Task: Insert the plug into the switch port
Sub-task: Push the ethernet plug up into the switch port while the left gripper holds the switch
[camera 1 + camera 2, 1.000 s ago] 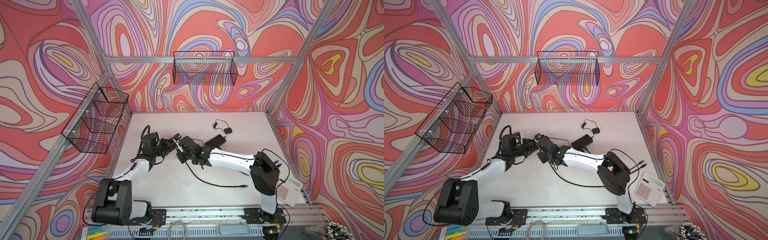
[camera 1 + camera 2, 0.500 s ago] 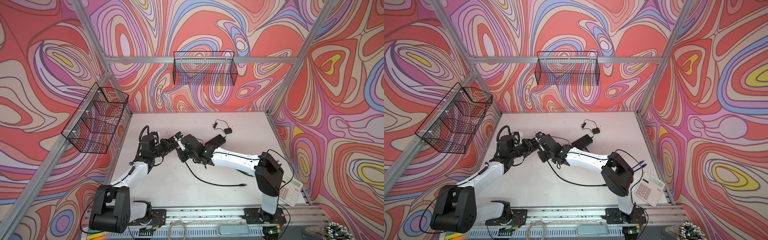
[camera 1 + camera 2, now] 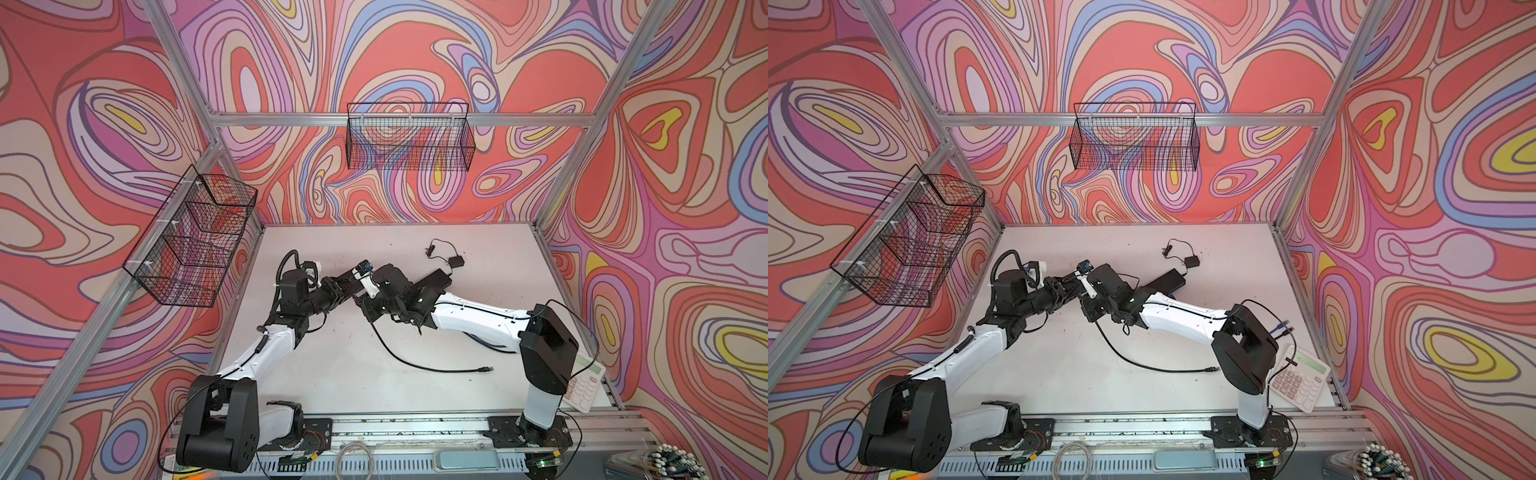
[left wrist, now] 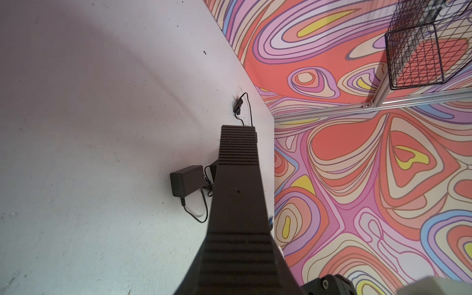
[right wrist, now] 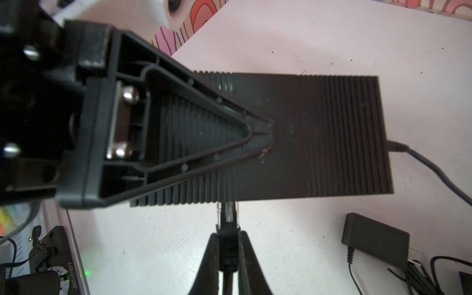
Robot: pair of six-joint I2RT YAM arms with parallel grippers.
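The switch (image 5: 319,135) is steadied by the left gripper (image 5: 260,135), one finger of which is laid flat across its ribbed top. The other finger is hidden beneath, so the jaws are judged to be clamped on the switch's left end. This hold is probably meant to stop the light box from sliding when the plug is pushed against it.

The plug (image 5: 226,219) is pinched by its black boot in the right gripper (image 5: 228,240), with the jaws closed on it from both sides. The clear tip is left free and pointed squarely at a long side of the switch. Gripping behind the tip lets it be guided to a port without the fingers fouling the case. The cable (image 3: 415,365) lies slack, trailing to the right across the near half of the table (image 3: 332,374), so no pull is put on the plug.

Switch and plug are found between the two grippers, about the middle of the table and toward its far half. The plug is seen as a small clear connector with a ridged black boot. Its tip touches the switch's edge, but the port face is hidden, so whether it has entered cannot be told. A power adapter (image 5: 375,240) lies near the switch's right end, a little farther back.
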